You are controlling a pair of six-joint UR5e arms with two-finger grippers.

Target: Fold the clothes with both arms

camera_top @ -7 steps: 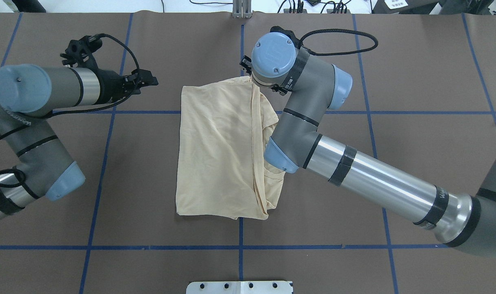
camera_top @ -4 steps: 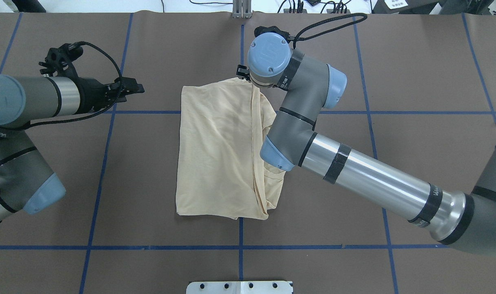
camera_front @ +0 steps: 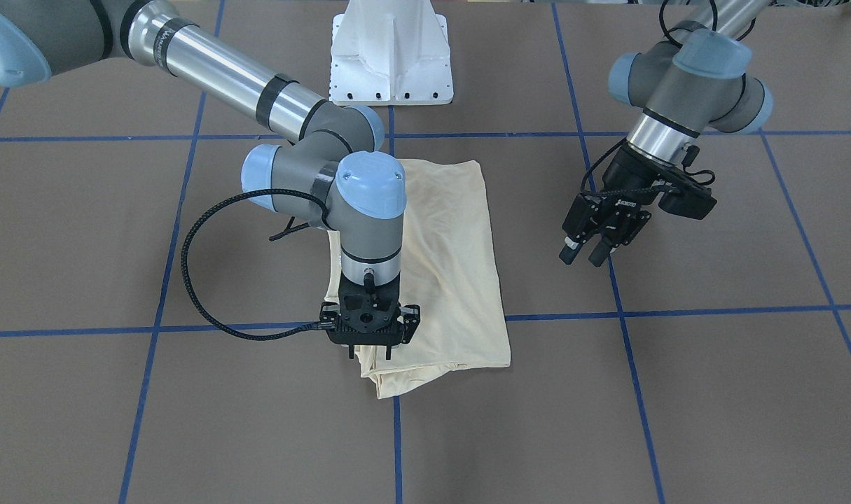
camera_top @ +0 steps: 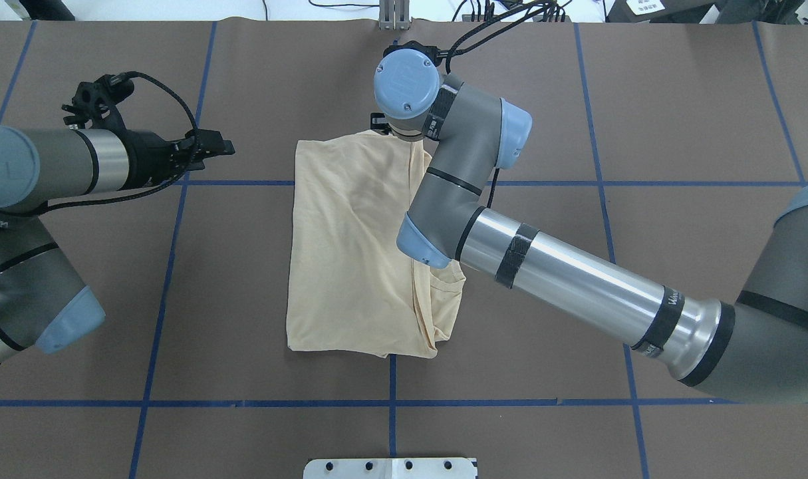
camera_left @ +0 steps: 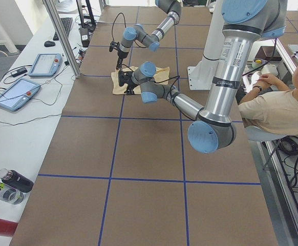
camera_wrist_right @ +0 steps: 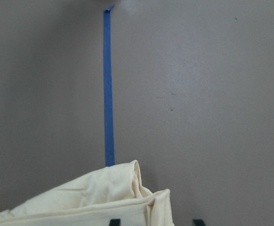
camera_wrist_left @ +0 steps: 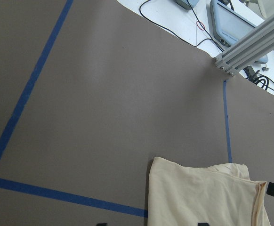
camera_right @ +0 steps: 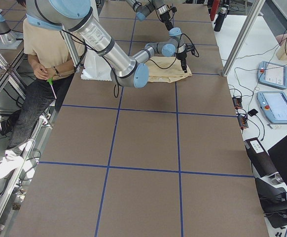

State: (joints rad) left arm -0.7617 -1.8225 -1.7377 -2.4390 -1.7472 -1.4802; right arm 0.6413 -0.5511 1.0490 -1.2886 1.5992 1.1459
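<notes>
While the cream T-shirt (camera_top: 350,253) lies flat mid-frame in the overhead view, already doubled lengthwise into a tall rectangle with a loose flap bunched down its right side, neither arm holds it. Brown-covered desk (camera_top: 676,100), blue tape grid (camera_top: 244,182); the shirt straddles the upper horizontal line.

Right arm (camera_top: 576,279) comes in from the lower right and reaches over the shirt, wrist pointing straight down at the top right corner. The overhead view hides the tips. In the front-facing view its jaws stand apart at lower centre, one on either side of the folded edge, low over the cloth; touching or not, cannot tell. The right wrist view agrees: tips apart at the bottom edge, layered corner between them, nothing pinched. Probably set there so all the stacked layers come up in one pinch.

Left arm (camera_top: 58,166) sits at upper left, jaws open and empty, off the cloth, well apart from the shirt's top left corner and angled toward it. Likely it needs that corner, so the top edge lifts evenly for a crosswise fold.

Risk: thin fabric, so only the top layer may get caught.
</notes>
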